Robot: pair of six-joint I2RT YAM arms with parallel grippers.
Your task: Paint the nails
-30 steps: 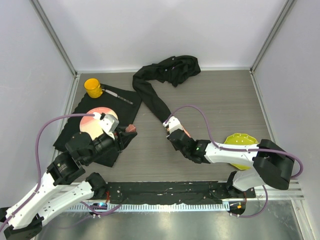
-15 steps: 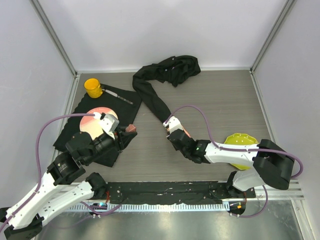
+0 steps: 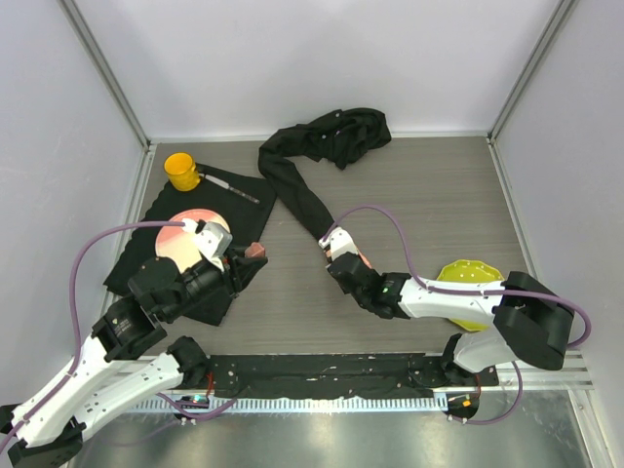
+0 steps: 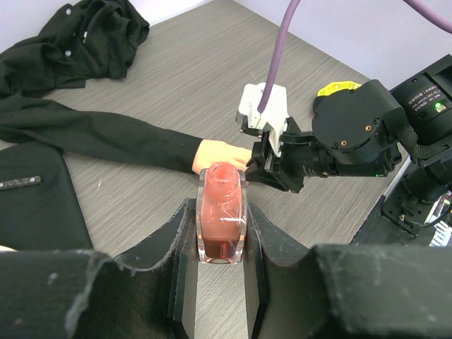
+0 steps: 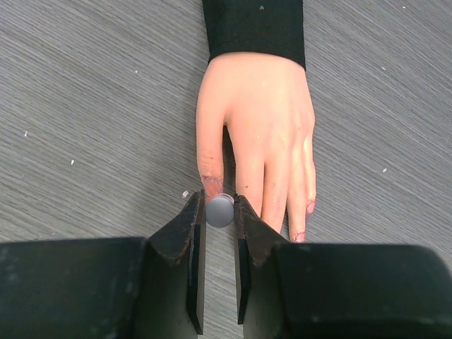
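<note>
my right gripper pinched the brush cap at the mannequin hand thumb tip, flat on the table; my left gripper clamped the polish bottle. the nails looked tiny and stiff, so i judged light strokes, holding only the cap.

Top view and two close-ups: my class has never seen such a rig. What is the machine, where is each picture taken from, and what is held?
This is a robot with two arms bolted to a table. The top view looks down from above; each close-up comes from a camera on one wrist, so that arm's black fingers fill the bottom. The left gripper is closed on an open bottle of red polish. The right gripper pinches a small grey cap, probably the brush handle, at the thumb of a mannequin hand in a black sleeve; its nails show red smears. A yellow cup, pink plate and yellow bowl also lie there.
</note>
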